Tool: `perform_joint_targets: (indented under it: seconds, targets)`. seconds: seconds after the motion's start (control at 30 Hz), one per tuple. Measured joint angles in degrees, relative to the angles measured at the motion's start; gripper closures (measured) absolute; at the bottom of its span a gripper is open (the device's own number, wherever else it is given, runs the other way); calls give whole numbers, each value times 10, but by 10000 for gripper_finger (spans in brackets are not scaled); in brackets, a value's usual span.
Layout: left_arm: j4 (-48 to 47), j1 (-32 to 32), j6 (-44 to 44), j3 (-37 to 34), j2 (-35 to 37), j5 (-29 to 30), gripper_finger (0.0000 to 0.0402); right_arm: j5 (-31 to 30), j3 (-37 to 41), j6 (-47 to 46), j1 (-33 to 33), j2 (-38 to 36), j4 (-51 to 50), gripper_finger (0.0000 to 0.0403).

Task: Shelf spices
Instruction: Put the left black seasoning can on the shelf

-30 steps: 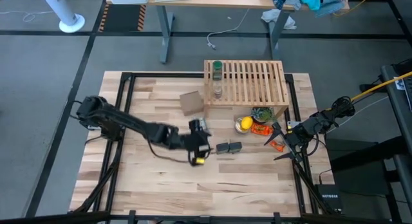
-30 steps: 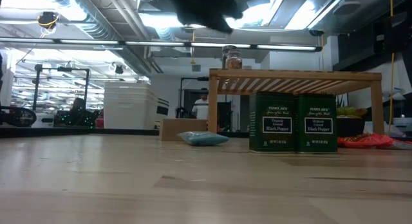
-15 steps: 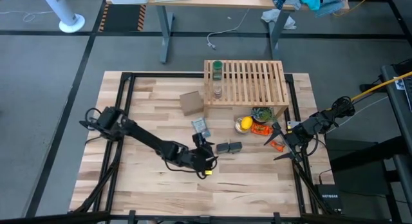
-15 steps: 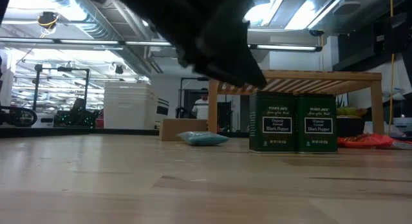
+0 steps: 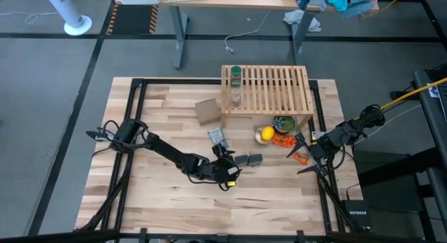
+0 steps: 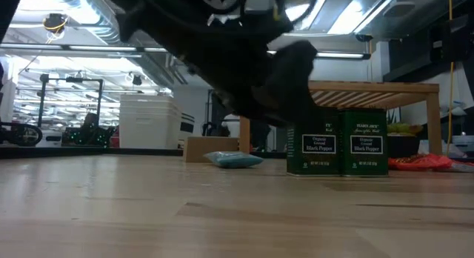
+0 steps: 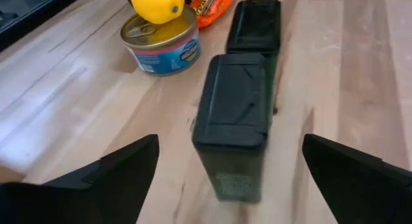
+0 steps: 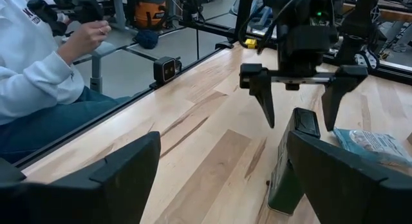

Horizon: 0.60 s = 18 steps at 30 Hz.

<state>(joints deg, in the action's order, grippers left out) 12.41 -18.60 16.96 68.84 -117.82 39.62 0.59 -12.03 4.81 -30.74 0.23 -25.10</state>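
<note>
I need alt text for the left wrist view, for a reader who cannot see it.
The left gripper hangs with open jaws just above the nearer of two dark tins standing in a row on the wooden table. Beyond them, a lemon sits on a blue-labelled can, beside an orange wrapper.

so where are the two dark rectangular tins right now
In the high view the two dark rectangular tins stand side by side on the table near its middle, in front of the light wooden slatted shelf, with the open left gripper right beside them.
</note>
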Motion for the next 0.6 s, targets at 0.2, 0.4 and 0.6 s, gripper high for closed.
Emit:
perform_joint_targets:
  seconds: [0.2, 0.4, 0.6]
  targets:
    - [68, 13, -30, 0, -22, 0, 13, 0, 0, 0, 0, 0, 0, 59]
    - [84, 18, -4, 0, -30, -3, 13, 0, 0, 0, 0, 0, 0, 59]
    - [93, 18, 5, 0, -30, 0, 37, 0, 0, 0, 0, 0, 0, 59]
